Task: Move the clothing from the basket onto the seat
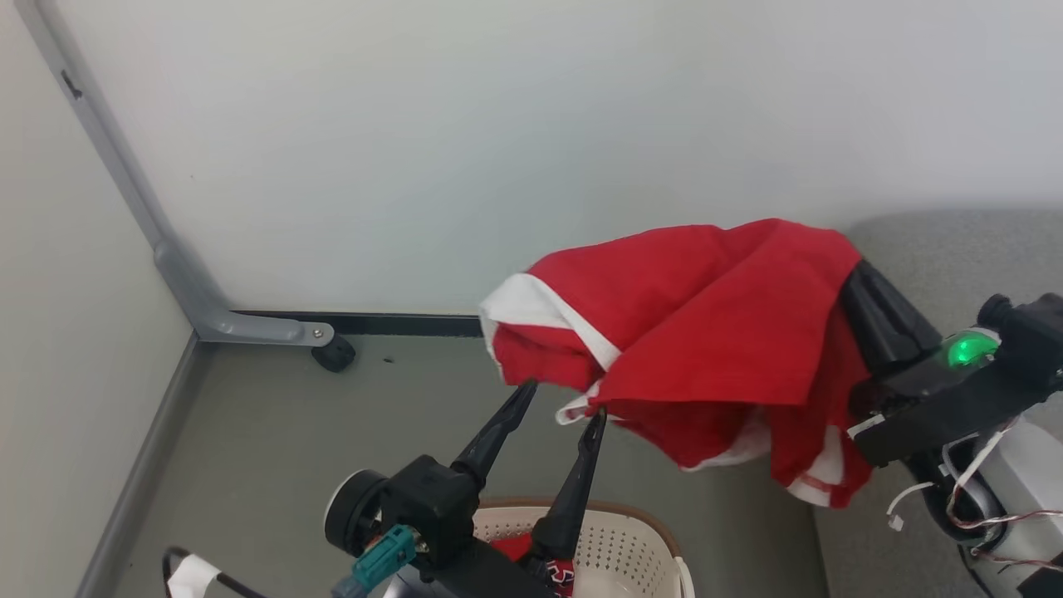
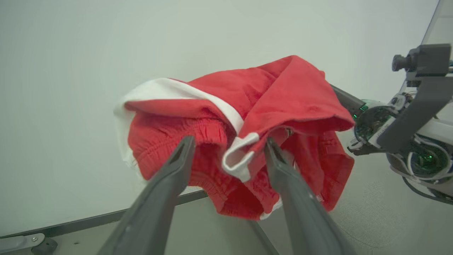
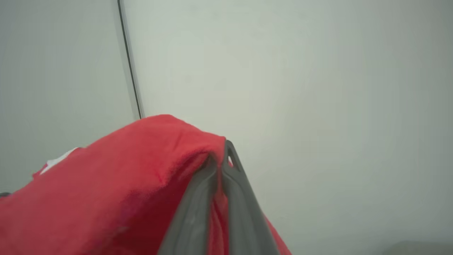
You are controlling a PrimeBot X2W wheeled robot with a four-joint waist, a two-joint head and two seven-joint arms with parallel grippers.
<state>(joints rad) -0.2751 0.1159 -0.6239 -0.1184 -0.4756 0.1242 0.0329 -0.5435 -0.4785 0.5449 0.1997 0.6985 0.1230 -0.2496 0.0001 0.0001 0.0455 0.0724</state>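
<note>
We are at the carrying step: our right tool (image 3: 223, 156) is clamped on the clothing (image 1: 706, 316), hanging in air at 1 o'clock from the basket (image 1: 623, 540). Our left tool (image 1: 565, 400) stands apart at its hem. Next, we judge, a swing to the seat (image 1: 955, 249) at 3 o'clock.

**Background of the room corner**

Pale plain wall (image 1: 415, 124) behind, grey-green floor (image 1: 274, 432) below. Black skirting strip (image 1: 399, 323) along the bottom of the wall. At the left, slanted grey metal post (image 1: 124, 174), bent flat along the floor, small black foot (image 1: 335, 355) at its end.
</note>
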